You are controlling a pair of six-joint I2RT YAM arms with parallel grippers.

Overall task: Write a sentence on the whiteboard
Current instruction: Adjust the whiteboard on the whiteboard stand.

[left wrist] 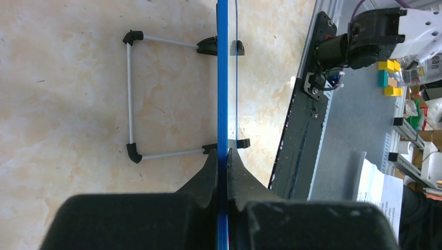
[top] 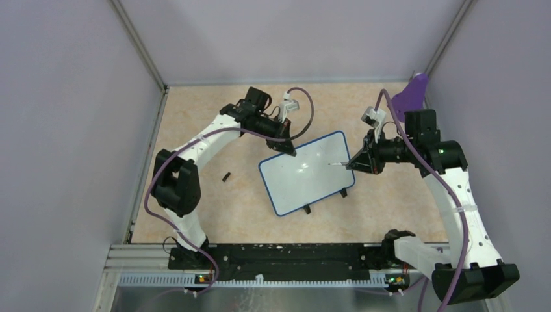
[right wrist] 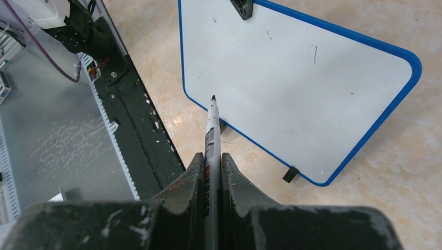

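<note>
The whiteboard (top: 305,170) has a blue rim and sits mid-table with its two black feet toward the arms. Its face carries only a few tiny specks; no sentence shows on it. My left gripper (top: 286,148) is shut on the board's far edge, left of centre. The left wrist view shows the rim edge-on as a blue line (left wrist: 222,78) between my jaws (left wrist: 223,156). My right gripper (top: 358,162) is shut on a marker (right wrist: 211,125), uncapped and pointing at the board (right wrist: 292,83). The tip hovers by the board's right side; I cannot tell whether it touches.
A small black cap (top: 227,176) lies on the table left of the board. A purple scoop-shaped object (top: 410,94) leans in the far right corner. The board's wire stand (left wrist: 129,99) shows behind it. The black rail (top: 286,255) runs along the near edge.
</note>
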